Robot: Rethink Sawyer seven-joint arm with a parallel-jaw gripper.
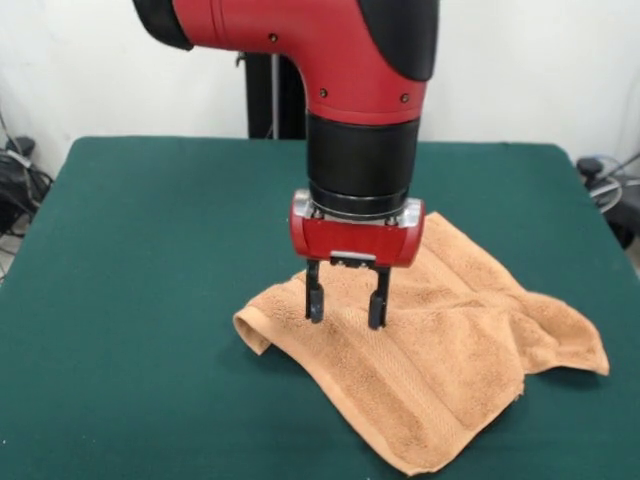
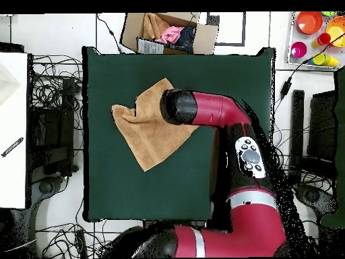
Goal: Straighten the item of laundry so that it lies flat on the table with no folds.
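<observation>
The item of laundry [image 1: 440, 370] is an orange-tan terry towel lying rumpled on the green table [image 1: 130, 300]. Its left edge is rolled under into a fold, and its right corner trails off in a creased flap. My gripper [image 1: 346, 300] hangs straight down over the towel's left part, open, both fingertips well above the cloth with nothing between them. In the overhead view the towel [image 2: 151, 138] lies in the table's [image 2: 135, 189] upper middle, and the arm's red elbow covers its right side and hides the gripper.
Beyond the table's far edge in the overhead view sits a cardboard box [image 2: 168, 34] with cloths. Coloured bowls and cups [image 2: 317, 34] stand at the top right. Cables lie on the floor around the table.
</observation>
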